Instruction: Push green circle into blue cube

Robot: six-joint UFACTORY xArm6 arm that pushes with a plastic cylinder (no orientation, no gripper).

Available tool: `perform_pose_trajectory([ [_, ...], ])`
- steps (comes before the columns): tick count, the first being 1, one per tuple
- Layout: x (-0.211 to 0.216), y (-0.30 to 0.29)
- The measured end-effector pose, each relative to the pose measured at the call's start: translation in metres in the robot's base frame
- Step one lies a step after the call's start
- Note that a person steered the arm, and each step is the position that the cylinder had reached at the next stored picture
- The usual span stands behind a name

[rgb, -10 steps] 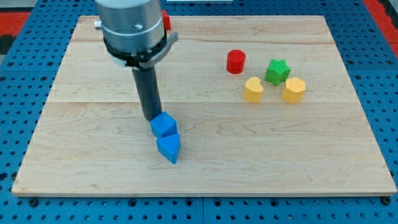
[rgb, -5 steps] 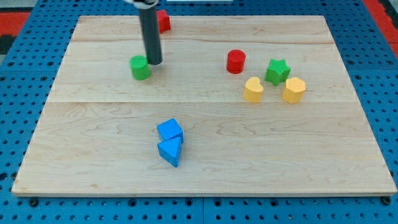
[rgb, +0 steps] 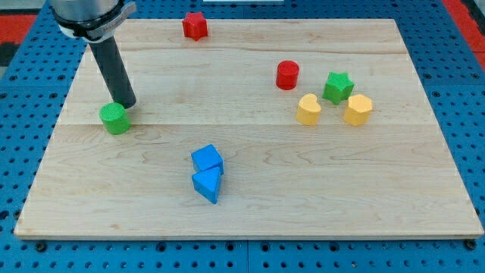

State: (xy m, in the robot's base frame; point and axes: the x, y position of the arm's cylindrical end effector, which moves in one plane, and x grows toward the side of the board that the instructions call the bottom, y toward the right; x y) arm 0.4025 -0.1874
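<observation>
Green circle [rgb: 114, 118] touches my tip [rgb: 126, 105], lower-left of it.

text: none legible | labels: none; blocks and board seemingly unmarked

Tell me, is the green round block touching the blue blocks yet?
No. The green circle sits apart from the blue cube, bare board between them. My tip is beside the circle.

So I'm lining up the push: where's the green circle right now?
The green circle sits at the view's left, my tip touching its upper right; the blue cube lies down-right.
</observation>
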Motion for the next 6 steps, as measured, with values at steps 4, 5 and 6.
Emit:
perform_pose_trajectory([
  [4, 0.051, 0.073],
  [5, 0.055, 0.092],
  [6, 0.073, 0.099],
])
